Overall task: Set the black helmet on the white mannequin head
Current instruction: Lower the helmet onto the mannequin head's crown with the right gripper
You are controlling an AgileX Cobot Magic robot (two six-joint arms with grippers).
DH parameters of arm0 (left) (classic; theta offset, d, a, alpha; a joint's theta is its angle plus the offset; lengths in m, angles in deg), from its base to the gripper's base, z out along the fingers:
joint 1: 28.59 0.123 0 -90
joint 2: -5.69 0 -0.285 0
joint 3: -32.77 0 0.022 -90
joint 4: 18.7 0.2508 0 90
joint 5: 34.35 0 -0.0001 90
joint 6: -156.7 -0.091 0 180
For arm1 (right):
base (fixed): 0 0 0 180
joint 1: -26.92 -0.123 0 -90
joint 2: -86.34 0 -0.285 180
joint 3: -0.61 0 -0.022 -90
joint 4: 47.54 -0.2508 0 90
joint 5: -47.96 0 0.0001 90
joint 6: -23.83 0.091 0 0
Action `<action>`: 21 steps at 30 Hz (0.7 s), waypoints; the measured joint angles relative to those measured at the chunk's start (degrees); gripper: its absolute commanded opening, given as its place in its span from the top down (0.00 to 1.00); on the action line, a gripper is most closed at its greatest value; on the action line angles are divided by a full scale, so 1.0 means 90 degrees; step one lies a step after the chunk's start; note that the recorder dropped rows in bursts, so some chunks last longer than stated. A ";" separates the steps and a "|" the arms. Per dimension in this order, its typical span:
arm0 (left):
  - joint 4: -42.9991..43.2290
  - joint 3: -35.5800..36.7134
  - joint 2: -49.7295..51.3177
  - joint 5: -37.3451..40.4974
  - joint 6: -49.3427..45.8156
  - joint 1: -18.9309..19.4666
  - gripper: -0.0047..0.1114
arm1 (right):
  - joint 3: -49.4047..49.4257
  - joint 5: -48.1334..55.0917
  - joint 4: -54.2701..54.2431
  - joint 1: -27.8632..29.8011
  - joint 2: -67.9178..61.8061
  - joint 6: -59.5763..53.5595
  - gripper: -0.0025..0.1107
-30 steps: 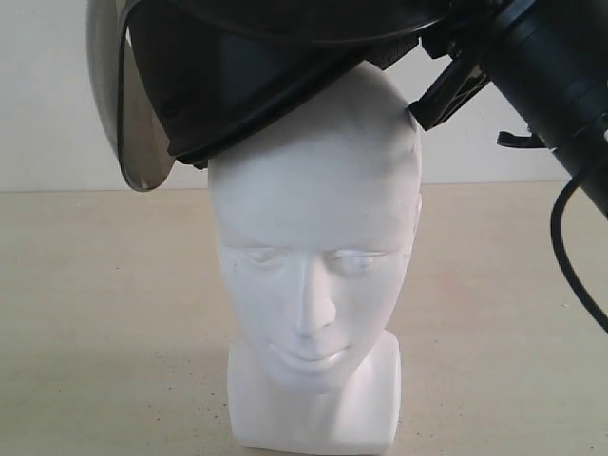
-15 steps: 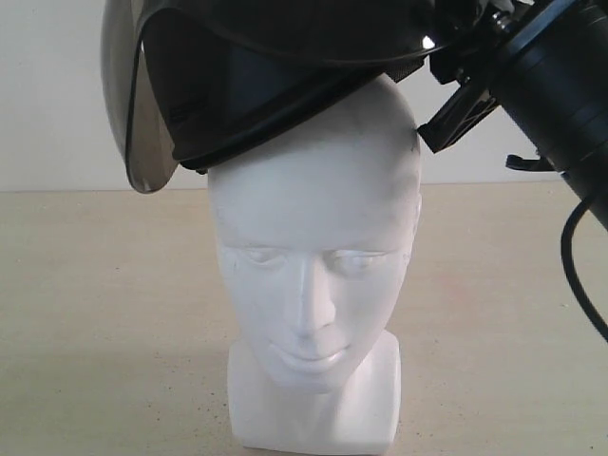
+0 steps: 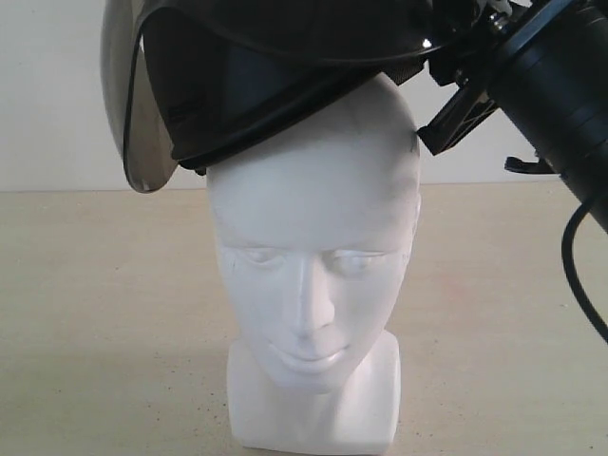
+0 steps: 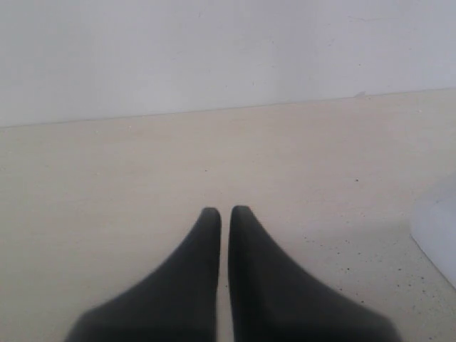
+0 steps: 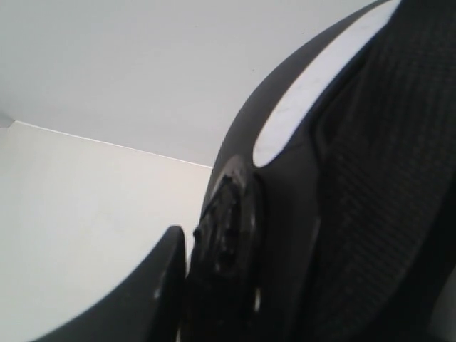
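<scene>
The white mannequin head (image 3: 313, 237) stands upright on the table, face towards the exterior camera. The black helmet (image 3: 256, 66) hangs tilted over its crown, the rear edge against the top of the head and the smoky visor (image 3: 133, 114) hanging off to the left. My right gripper (image 3: 446, 85) is shut on the helmet's rim at the upper right. In the right wrist view one finger (image 5: 160, 285) presses the shell of the helmet (image 5: 342, 178); the other finger is hidden inside. My left gripper (image 4: 224, 211) is shut and empty above the table.
The beige table (image 3: 95, 313) spreads around the head, with a white wall behind. A black cable (image 3: 570, 256) hangs from the right arm. The head's blocky base (image 4: 436, 228) shows at the edge of the left wrist view.
The helmet and the right gripper shifted slightly to the right over the head a second ago, then held still. The left gripper has not visibly moved.
</scene>
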 measured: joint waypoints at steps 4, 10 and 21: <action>0.0000 0.0000 0.0000 0.0000 0.0000 0.0000 0.92 | 0.0000 0.0036 0.0000 0.0000 0.0013 0.0013 0.98; 0.0000 0.0000 0.0000 0.0000 0.0000 0.0000 0.92 | 0.0165 -0.0014 0.0076 0.0000 0.0038 0.0039 0.98; 0.0000 0.0000 0.0000 0.0000 0.0000 0.0000 0.92 | 0.0448 -0.0206 0.0254 -0.0003 0.0053 0.0106 0.98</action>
